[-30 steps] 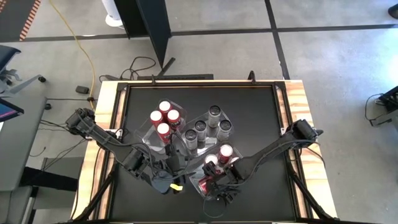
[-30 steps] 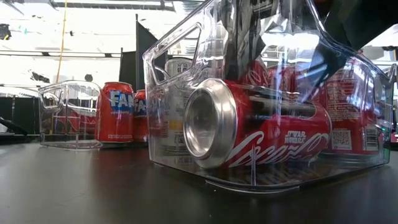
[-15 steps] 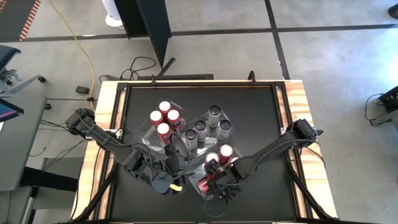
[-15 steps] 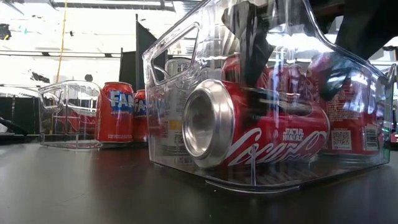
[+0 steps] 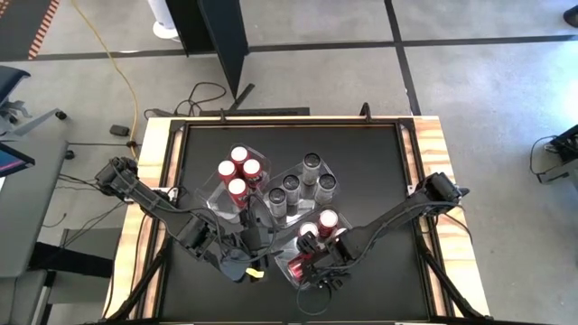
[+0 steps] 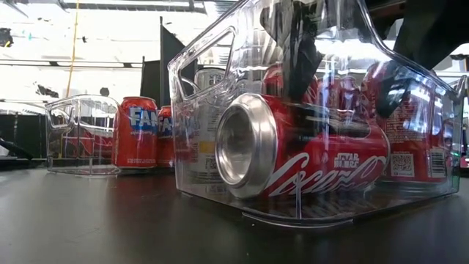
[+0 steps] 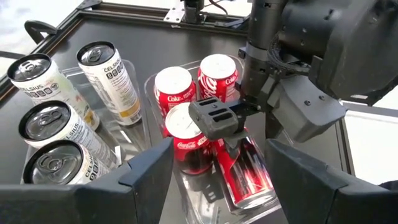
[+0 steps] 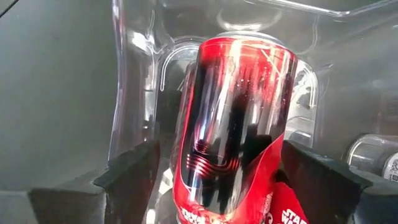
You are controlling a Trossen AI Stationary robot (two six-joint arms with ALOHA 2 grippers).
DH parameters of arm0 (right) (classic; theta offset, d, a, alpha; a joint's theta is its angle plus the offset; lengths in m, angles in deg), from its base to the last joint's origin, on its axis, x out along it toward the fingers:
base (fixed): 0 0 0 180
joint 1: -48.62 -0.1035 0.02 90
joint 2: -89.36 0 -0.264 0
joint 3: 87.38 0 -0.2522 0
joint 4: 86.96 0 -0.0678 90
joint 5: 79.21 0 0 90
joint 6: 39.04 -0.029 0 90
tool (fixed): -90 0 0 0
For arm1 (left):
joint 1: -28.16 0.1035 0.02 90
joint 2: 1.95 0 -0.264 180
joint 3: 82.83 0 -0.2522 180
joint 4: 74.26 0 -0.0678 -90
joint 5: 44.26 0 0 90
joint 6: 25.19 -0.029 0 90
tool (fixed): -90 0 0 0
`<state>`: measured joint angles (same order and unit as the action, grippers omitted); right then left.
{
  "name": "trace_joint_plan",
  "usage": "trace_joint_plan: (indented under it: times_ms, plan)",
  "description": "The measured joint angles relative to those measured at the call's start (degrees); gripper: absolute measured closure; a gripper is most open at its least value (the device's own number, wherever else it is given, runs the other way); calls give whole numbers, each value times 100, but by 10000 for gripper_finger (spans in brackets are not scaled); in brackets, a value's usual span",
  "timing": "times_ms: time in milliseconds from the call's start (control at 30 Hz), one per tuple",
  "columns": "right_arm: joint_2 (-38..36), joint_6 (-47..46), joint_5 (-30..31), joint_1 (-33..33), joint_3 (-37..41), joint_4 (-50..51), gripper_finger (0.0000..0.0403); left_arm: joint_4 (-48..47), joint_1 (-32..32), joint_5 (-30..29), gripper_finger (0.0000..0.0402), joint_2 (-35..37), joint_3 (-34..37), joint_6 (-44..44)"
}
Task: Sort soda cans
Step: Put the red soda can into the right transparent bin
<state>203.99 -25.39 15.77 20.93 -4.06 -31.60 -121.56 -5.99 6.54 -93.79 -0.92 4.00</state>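
Black table (image 5: 361, 171), wooden-edged, carried three clear plastic trays grouped near its middle and near edge.

Item 1: left tray (image 5: 217, 185). Held four upright red cans (image 5: 239, 171) with silver tops, standing close together. In the low view the same tray (image 6: 80, 136) sat in the background with red cans (image 6: 135, 132) visible through its wall.

Item 2: middle tray (image 5: 336, 171). Held four upright silver-grey cans (image 5: 312, 162) with dark tops; the left wrist view showed all of these (image 7: 102, 74), tall and pale-labelled.

Item 3: near tray (image 6: 198, 95), closest to the low camera. Contained three upright red cola cans (image 7: 214, 71) and one red can lying on its side (image 6: 308, 158), silver end toward the low camera, resting on the tray floor.

Item 4: right gripper (image 7: 233, 127). Reached down into the near tray, directly over the lying can (image 8: 239, 106). Jaws stood wide, one finger (image 8: 134, 168) on each flank of the can, just beside it; a firm grip could not be confirmed.

Item 5: left gripper (image 5: 248, 236). Positioned over the table just beside the near tray, on its left side, facing the right arm. Jaws partly spread with nothing between them; its own fingers (image 7: 149, 177) framed the wrist view.
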Motion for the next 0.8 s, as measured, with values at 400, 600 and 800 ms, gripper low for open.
trace_joint_plan:
  times_ms: [400, 600, 800]
  plan:
    - [-50, -343, 68, -149, -1195, 810, 59, 4, 15, 43, 156, 0, 0, -194]
    - [34, -88, 73, -11, -1295, 823, 63, -2, 15, 122, 156, 0, 0, -194]
    - [627, 641, 56, 24, -1336, 706, 64, 0, 15, 146, 156, 0, 0, -282]
